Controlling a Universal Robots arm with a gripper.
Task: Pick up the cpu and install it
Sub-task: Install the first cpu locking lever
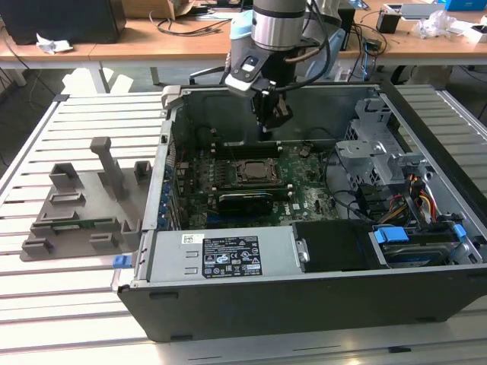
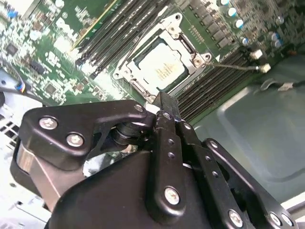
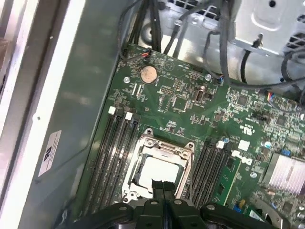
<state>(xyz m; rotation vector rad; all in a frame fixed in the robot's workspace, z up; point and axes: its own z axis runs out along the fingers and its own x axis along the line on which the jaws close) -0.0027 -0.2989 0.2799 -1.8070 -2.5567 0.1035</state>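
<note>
On the slatted table (image 1: pixel 46 319): open PC case (image 1: pixel 304 312) lying on its side, open face up. Grey plastic tray (image 1: pixel 76 213) just beside it, on the exterior view's left. Arm (image 1: pixel 278 23) comes down over the case's far wall. Power supply (image 1: pixel 221 258) runs along the near wall, drive cage (image 1: pixel 373 144) is on the exterior view's right. Motherboard (image 1: pixel 304 190) lies flat on the case floor, with the socket (image 1: pixel 251 171) roughly mid-board and memory slots (image 3: pixel 114 157) on both sides of it. The cpu (image 2: pixel 162 69) sits inside the socket's metal frame (image 2: pixel 198 59), silver top up; both wrist views agree. Gripper (image 2: pixel 164 102) hangs above the board at the socket's edge, not touching the chip. Its fingers (image 3: pixel 157 188) are pressed together with nothing between them. Coin cell (image 3: pixel 149 74) sits on the board beyond the socket, near a bundle of black cables (image 3: pixel 152 24).
</note>
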